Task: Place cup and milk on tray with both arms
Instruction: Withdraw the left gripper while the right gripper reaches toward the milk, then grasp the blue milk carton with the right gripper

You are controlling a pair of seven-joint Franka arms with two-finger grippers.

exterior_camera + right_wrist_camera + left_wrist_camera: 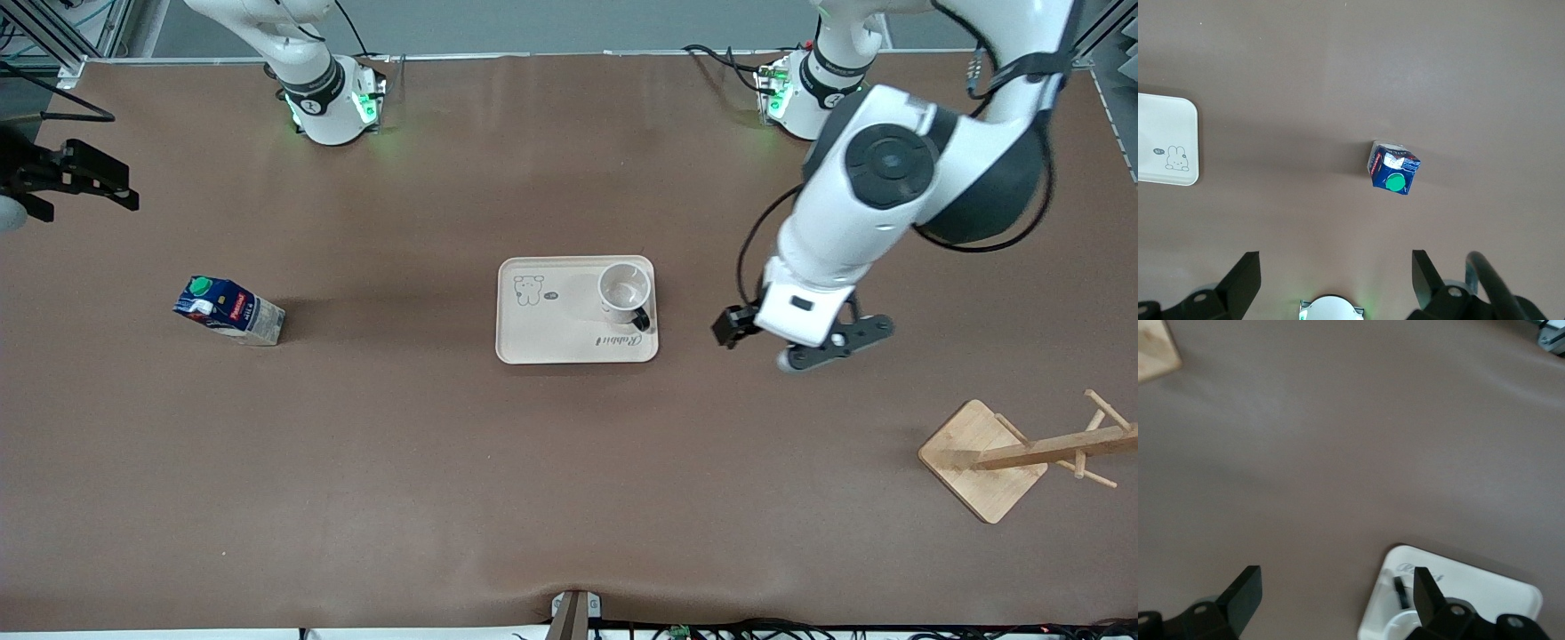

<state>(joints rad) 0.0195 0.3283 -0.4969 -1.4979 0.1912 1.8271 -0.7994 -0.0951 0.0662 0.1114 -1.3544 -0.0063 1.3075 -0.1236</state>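
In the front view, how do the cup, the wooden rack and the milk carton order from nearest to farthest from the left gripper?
Left gripper, open, over bare table beside the tray.
1. Cup, on the tray.
2. Wooden rack, nearer the front camera, at the left arm's end.
3. Milk carton, toward the right arm's end.

Brown tabletop [569,489]. Cream tray [551,333] with a small animal drawing and dark script "Rabbit". White cup [624,292], black handle. Dark-blue milk [228,309]: green round cap, red label, pale lower part. Pale wooden rack [1013,453]. 2 white arms, dark grey joints, black tools.
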